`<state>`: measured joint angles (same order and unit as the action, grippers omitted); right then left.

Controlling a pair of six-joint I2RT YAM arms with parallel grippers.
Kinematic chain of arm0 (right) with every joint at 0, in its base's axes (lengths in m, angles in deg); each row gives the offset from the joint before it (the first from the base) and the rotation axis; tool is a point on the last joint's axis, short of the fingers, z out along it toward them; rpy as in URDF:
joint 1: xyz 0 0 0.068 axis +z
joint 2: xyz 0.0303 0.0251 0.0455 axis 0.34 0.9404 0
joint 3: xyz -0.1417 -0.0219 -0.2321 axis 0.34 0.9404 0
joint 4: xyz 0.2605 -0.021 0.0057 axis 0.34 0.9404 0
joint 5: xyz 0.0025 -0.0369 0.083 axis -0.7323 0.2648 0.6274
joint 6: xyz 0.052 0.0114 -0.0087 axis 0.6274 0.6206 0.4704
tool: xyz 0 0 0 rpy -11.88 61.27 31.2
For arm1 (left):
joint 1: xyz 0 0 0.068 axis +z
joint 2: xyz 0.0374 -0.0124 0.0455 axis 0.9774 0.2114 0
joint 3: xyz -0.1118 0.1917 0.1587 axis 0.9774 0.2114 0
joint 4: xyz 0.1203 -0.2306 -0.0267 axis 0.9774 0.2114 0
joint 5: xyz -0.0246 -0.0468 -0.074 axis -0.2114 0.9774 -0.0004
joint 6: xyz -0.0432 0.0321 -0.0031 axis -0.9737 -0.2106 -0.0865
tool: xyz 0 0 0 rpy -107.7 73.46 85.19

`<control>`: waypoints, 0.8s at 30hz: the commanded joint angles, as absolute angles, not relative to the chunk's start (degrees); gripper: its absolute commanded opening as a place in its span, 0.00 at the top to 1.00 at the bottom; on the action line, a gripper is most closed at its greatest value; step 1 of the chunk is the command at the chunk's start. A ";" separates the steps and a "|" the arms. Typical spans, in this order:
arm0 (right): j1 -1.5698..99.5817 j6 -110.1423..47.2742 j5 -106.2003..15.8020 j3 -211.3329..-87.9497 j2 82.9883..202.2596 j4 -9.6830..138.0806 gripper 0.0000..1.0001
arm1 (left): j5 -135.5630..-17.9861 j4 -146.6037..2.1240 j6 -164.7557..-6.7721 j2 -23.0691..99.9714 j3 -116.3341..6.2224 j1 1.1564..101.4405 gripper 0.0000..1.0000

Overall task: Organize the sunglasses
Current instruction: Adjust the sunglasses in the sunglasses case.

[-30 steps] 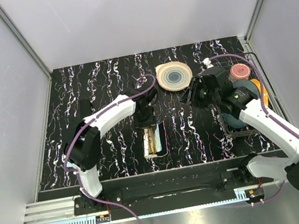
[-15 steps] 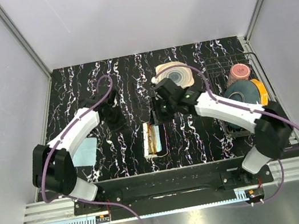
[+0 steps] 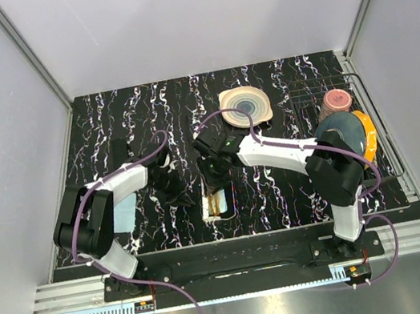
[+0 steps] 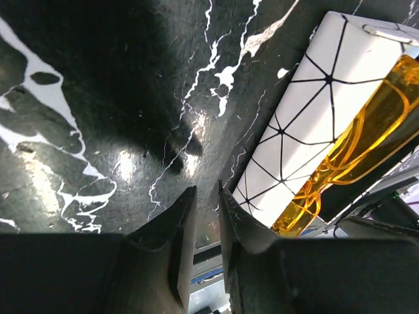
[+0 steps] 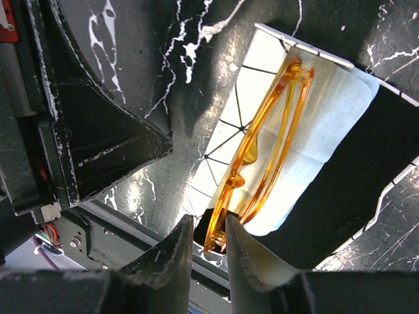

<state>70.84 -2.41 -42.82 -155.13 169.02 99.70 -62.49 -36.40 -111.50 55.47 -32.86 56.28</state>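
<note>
Currently sunglasses (image 5: 262, 140) are lying in white box (image 4: 294, 131); right gripper (image 5: 208, 226) hovering over them, left gripper (image 4: 204, 196) beside, both clenched, empty.

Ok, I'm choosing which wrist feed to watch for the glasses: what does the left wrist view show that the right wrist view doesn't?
Only the left wrist: the narrow, empty gap between the left gripper's fingers, beside the white box. Only the right wrist: the sunglasses' full length, the pale lining beneath them, a black flap, and the right gripper at one end of them. Both: amber glasses lying in the box on the marbled table.
</note>
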 commanded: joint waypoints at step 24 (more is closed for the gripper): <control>70.94 -3.53 -46.42 -153.81 172.81 95.95 0.68 | -57.26 -43.59 -110.13 61.92 -30.79 56.44 0.76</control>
